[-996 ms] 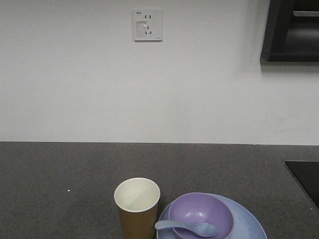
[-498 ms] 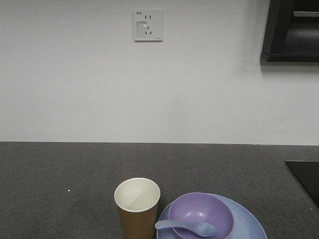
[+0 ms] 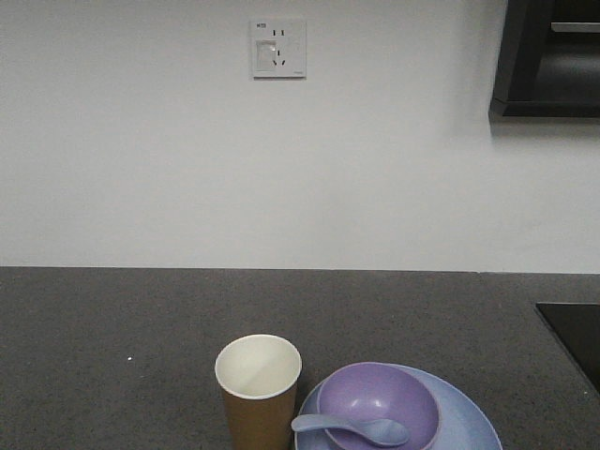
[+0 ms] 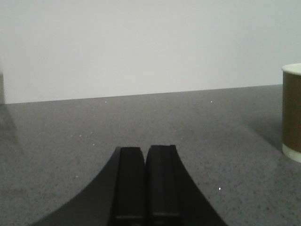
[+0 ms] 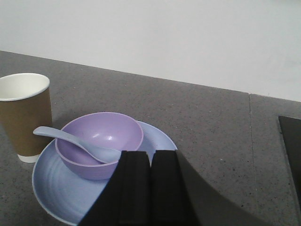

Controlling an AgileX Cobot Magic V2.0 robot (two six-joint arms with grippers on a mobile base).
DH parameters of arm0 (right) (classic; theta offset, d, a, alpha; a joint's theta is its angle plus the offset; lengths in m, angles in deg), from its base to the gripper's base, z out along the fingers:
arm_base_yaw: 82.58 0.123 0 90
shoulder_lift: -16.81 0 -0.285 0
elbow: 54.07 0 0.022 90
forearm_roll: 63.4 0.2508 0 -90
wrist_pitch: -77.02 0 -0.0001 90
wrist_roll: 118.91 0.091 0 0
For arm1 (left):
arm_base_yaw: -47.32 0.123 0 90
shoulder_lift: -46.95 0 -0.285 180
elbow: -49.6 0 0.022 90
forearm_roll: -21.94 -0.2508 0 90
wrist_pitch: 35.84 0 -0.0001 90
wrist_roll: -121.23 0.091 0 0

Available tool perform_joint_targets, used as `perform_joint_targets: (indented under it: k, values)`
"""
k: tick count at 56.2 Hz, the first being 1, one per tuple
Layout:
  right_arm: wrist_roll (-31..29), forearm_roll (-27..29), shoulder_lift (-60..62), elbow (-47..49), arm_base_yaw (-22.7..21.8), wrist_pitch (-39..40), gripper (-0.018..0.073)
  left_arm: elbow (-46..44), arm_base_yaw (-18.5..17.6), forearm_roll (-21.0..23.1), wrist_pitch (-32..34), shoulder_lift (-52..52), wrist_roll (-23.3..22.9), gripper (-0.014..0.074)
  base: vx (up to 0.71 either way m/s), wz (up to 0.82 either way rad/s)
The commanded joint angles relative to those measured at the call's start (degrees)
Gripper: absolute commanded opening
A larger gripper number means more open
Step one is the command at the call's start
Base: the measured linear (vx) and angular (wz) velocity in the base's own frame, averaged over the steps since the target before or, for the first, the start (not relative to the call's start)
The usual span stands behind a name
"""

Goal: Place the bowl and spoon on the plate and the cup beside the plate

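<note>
The lavender bowl (image 3: 379, 403) (image 5: 99, 136) sits on the pale blue plate (image 3: 464, 417) (image 5: 56, 183). The pale blue spoon (image 3: 352, 428) (image 5: 75, 143) lies in the bowl, its handle sticking out over the left rim. The brown paper cup (image 3: 258, 389) (image 5: 23, 115) (image 4: 292, 110) stands upright on the counter just left of the plate. My right gripper (image 5: 150, 153) is shut and empty, held up in front of the plate, short of it. My left gripper (image 4: 146, 148) is shut and empty, low over bare counter to the left of the cup.
The dark grey speckled counter (image 3: 112, 328) runs back to a white wall with a socket (image 3: 277, 48). A black panel (image 3: 574, 337) (image 5: 290, 155) lies on the counter at the right. A dark cabinet (image 3: 548, 56) hangs at the upper right.
</note>
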Motion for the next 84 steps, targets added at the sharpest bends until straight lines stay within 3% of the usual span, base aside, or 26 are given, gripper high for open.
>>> perform_joint_targets:
  k: [1, 51, 56, 66, 70, 76, 80, 84]
  values:
    - [-0.66, 0.42, -0.26, 1.69, 0.00, 4.38, -0.0008, -1.43, 0.38, -0.03, 2.98, 0.99, -0.28, -0.0004, 0.00, 0.00]
    - [-0.56, -0.85, -0.47, 1.12, 0.00, 5.07, -0.0008, -1.43, 0.38, -0.03, 3.00, 1.07, -0.38, -0.0004, 0.00, 0.00]
    - [5.03, -7.20, -0.22, -1.16, 0.00, 6.10, -0.0008, -1.43, 0.38, -0.03, 3.00, 1.07, -0.38, -0.0004, 0.00, 0.00]
    - [27.96, -24.45, 7.28, -12.44, -3.80, 17.39, -0.0008, -1.43, 0.38, -0.03, 3.00, 1.07, -0.38, -0.0004, 0.00, 0.00]
    - [30.05, -26.90, 11.53, -17.93, -5.90, 22.49, -0.0008, -1.43, 0.38, -0.03, 3.00, 1.07, -0.38, -0.0004, 0.00, 0.00]
    - [29.84, -26.23, 17.00, -24.69, -7.62, 26.09, -0.0008, -1.43, 0.38, -0.03, 3.00, 1.07, -0.38, -0.0004, 0.00, 0.00]
    - [29.84, -24.77, 20.65, -28.00, -8.04, 25.84, -0.0008, -1.43, 0.38, -0.03, 3.00, 1.07, -0.38, -0.0004, 0.00, 0.00]
    - [29.39, -24.36, 24.31, -27.48, -8.04, 20.24, -0.0008, -1.43, 0.38, -0.03, 3.00, 1.07, -0.38, -0.0004, 0.00, 0.00]
